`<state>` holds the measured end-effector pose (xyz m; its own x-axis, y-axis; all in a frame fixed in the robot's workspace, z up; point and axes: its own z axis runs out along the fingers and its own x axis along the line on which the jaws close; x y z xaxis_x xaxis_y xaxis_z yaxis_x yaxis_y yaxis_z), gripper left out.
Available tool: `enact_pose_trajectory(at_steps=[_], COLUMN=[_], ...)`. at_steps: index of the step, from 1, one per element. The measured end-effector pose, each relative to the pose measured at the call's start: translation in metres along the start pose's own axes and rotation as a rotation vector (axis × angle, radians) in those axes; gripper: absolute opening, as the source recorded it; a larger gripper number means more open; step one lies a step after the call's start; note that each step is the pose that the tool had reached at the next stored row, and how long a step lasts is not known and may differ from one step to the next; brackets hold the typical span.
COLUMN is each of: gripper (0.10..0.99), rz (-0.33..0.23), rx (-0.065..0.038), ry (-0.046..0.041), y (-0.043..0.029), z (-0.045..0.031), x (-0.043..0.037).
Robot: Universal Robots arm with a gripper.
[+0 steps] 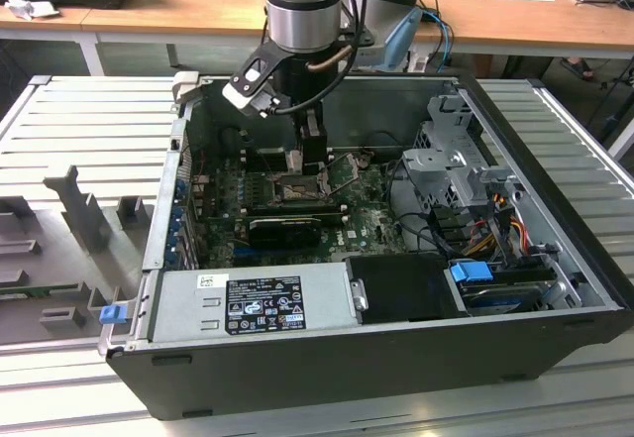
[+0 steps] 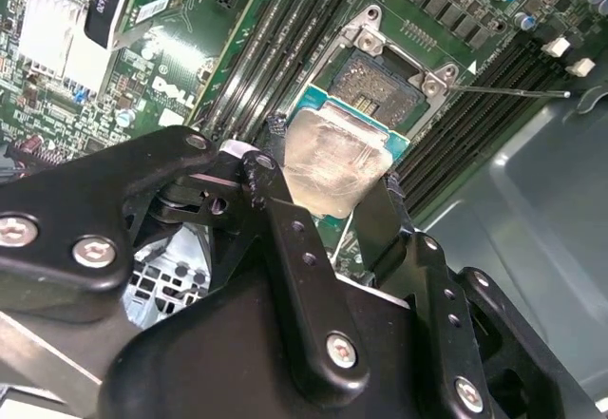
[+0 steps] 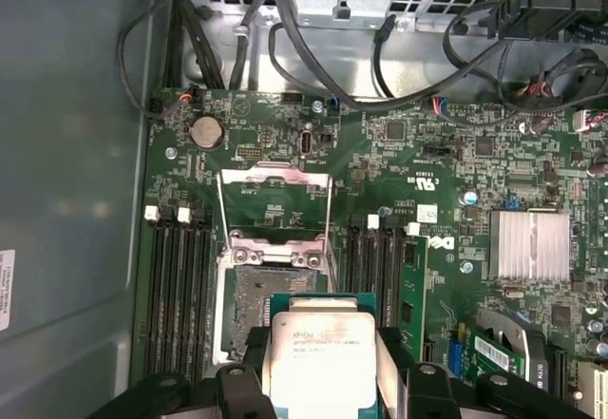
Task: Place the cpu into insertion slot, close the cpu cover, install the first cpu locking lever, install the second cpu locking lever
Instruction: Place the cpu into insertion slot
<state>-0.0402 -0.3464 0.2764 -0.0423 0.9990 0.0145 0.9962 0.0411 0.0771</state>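
The hand [image 2: 331, 191] is clenched on two opposite edges of the cpu [image 2: 332, 153], holding it metal face up, close over the insertion slot [image 2: 378, 82] and not yet seated. The edge grip probably keeps its underside clear. The cpu cover [image 3: 275, 180] lies swung back, exposing the pin field.

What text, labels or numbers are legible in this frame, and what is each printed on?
Nothing can be quoted with confidence.
Print on the cpu, held in the gripper: blurred.
Lines on the power-supply label: too small.
White markings on the motherboard: too small.
Edge of a sticker on the case wall: cut off, unreadable.
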Motion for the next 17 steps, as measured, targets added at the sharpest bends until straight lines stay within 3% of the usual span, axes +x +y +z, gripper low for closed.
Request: enact_pose_trajectory(at_steps=[13, 17], gripper=[0.529, 0.529], rz=[0.007, 0.007], rx=[0.001, 0.001], ry=[-0.0002, -0.0003], y=[-0.0019, -0.0022], z=[0.0271, 0.0364], x=[0.0059, 0.0165])
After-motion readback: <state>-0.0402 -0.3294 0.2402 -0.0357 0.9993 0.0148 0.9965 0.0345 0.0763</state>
